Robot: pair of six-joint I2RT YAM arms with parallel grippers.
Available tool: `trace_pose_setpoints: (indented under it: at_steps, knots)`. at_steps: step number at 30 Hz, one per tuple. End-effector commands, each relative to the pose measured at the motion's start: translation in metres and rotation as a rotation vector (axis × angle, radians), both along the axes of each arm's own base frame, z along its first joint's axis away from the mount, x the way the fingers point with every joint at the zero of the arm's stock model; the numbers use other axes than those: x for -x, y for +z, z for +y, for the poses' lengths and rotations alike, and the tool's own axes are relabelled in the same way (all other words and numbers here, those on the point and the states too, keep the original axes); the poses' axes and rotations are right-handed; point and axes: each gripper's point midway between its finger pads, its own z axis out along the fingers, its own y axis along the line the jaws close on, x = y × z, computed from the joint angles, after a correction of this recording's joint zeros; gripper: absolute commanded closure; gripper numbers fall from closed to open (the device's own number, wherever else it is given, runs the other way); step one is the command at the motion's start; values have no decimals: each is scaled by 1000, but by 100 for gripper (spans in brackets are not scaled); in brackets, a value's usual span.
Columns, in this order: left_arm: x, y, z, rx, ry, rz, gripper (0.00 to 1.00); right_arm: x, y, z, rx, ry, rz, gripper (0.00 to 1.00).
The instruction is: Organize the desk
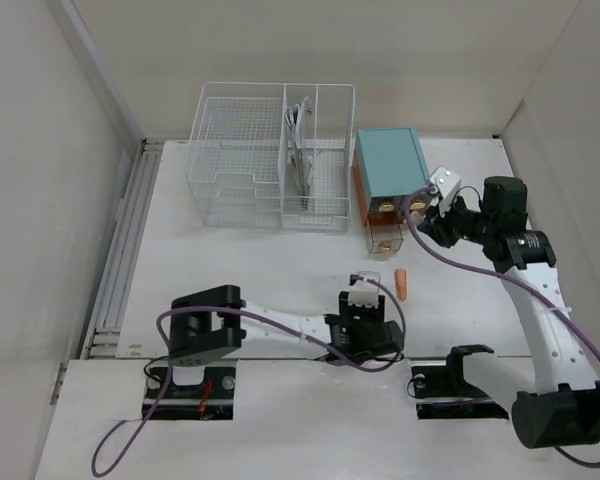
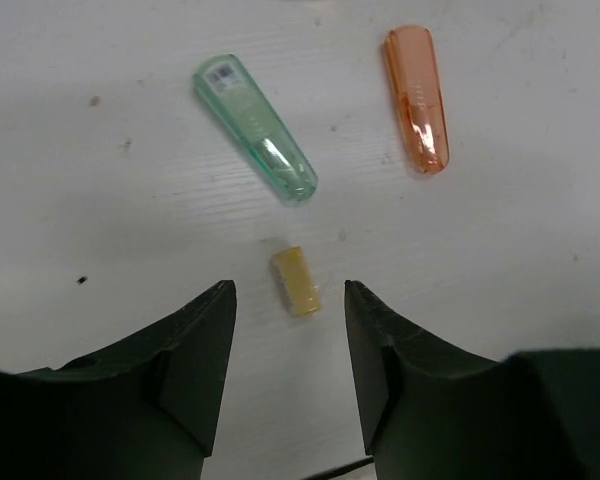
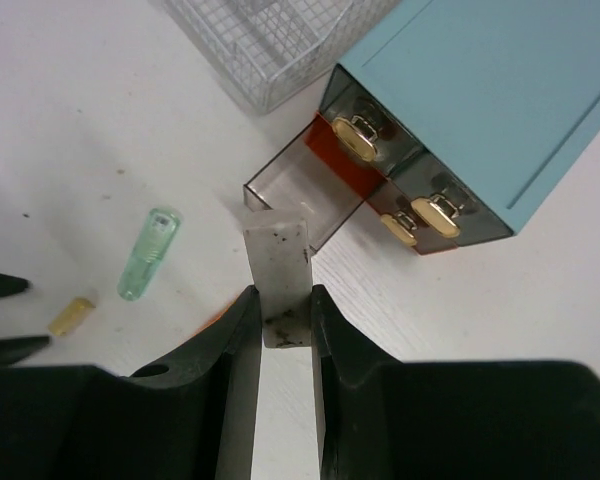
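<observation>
The white desk (image 1: pixel 260 265) holds a green translucent cap (image 2: pixel 255 127), an orange translucent cap (image 2: pixel 417 98) and a small yellow piece (image 2: pixel 296 281). My left gripper (image 2: pixel 288 300) is open and low over the desk, with the yellow piece lying just ahead between its fingertips. In the top view it (image 1: pixel 365 325) is left of the orange cap (image 1: pixel 403 284). My right gripper (image 3: pixel 280 295) is shut on a white speckled eraser (image 3: pixel 278 265), held above the desk just in front of an open clear drawer (image 3: pixel 300 190). In the top view it (image 1: pixel 427 218) is by the teal box.
A teal box (image 1: pixel 390 165) with small drawers stands at the back right, with one drawer (image 1: pixel 383 238) pulled out. A white wire-mesh basket (image 1: pixel 270 150) stands to its left with a cable inside. Walls close in the left and right sides.
</observation>
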Motion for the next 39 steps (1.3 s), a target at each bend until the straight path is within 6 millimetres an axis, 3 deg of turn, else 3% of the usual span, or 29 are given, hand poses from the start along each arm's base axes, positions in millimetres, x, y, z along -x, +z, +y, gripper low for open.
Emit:
trace_pose_setpoints:
  at_steps: [1,5,11,12,14,19,27,33,39]
  knots:
    - [-3,8,-34,-38,-114,4,56,-1,18,11,-134,11,29,100]
    - [-8,9,-39,-46,-128,21,55,-1,-1,15,-148,28,103,100]
    - [-12,-2,-35,-99,-127,54,54,-3,-11,17,-148,37,144,100]
    - [-11,-10,-30,-134,-127,60,54,-5,-10,17,-148,37,144,100]
    - [-12,-8,-35,-128,-122,64,54,-6,-12,18,-153,43,162,100]
    - [-12,-34,-24,-200,-93,105,54,-6,-17,15,-148,37,178,100]
    - [-10,-44,-21,-202,-88,140,54,-9,-24,16,-154,42,208,100]
    - [-11,-56,-22,-209,-90,161,73,-16,-31,14,-130,48,232,100]
    - [-15,-61,-20,-224,-90,169,85,-24,-48,11,-108,30,296,100]
